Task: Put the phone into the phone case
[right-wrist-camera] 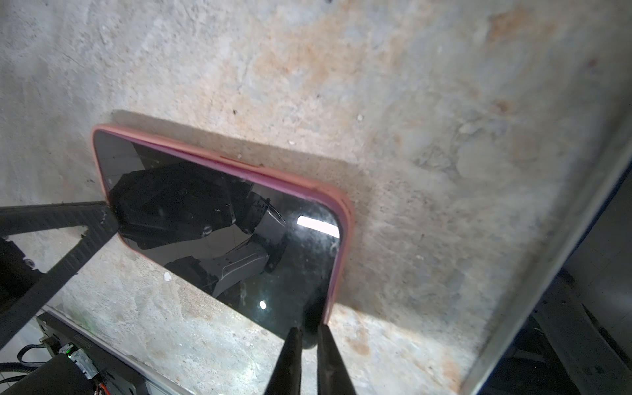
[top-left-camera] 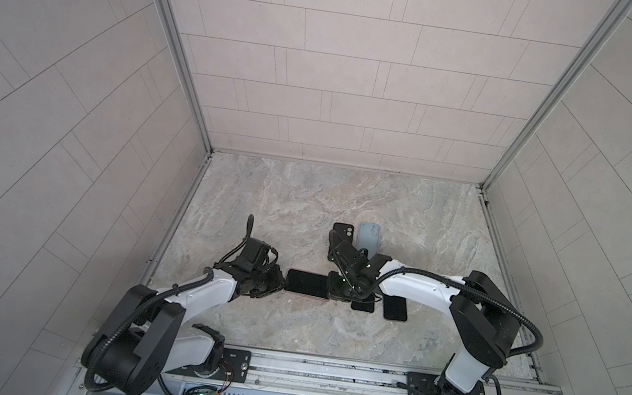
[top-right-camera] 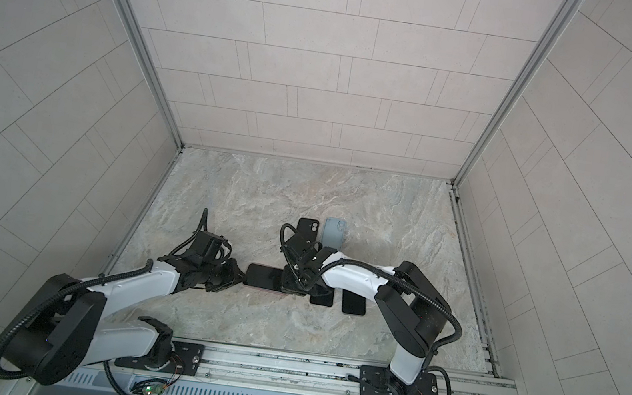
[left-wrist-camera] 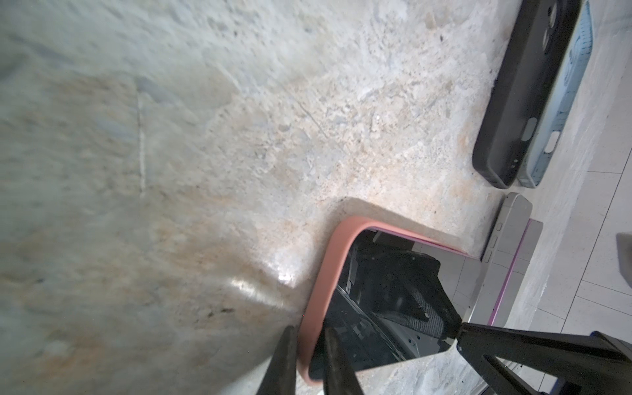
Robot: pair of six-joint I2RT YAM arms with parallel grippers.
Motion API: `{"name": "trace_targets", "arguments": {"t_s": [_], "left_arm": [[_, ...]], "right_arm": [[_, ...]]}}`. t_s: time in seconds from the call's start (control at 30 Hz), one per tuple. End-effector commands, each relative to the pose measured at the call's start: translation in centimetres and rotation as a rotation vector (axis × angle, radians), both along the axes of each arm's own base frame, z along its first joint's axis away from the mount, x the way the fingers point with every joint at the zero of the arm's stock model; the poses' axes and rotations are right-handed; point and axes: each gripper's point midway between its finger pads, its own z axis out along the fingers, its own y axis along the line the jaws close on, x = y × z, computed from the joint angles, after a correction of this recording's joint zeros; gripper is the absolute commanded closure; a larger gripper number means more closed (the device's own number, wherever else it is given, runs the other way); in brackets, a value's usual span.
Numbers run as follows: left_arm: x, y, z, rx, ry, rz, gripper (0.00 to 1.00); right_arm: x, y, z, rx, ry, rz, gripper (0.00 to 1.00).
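A: Where is the phone?
B: On the table, screen up, between both arms. It sits in the pink case, whose rim shows along one long side and one end.
A: And the left gripper?
B: Almost closed, pinching the case's end rim, with one jaw outside it and one on the glass.
A: The right gripper?
B: Narrowly closed on the phone's corner at the opposite end.

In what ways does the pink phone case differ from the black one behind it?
The pink case holds a phone, screen up; the black case shows its back with two camera circles. Fingers grip the pink case; none hold the black case. Both rest on the table.
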Motion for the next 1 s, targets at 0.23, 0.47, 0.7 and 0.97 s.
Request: {"name": "trace_targets", "arguments": {"t_s": [0.23, 0.47, 0.7, 0.97], "left_arm": [[0.4, 0.0, 0.5, 0.007, -0.02, -0.002, 0.83], [0.4, -0.1, 0.4, 0.003, -0.017, -0.005, 0.84], [0.4, -0.2, 0.4, -0.004, -0.018, -0.005, 0.83], [0.2, -0.3, 0.2, -0.011, -0.017, -0.006, 0.84]], "right_arm": [[-2.0, -1.8, -3.6, -0.125, 0.084, -0.011, 0.89], [-2.4, -1.4, -4.2, -0.14, 0.102, 0.003, 0.93], [-2.5, -1.0, -4.4, -0.146, 0.104, 0.007, 0.94], [-3.0, -0.4, -4.7, -0.149, 0.11, 0.021, 0.94]]}}
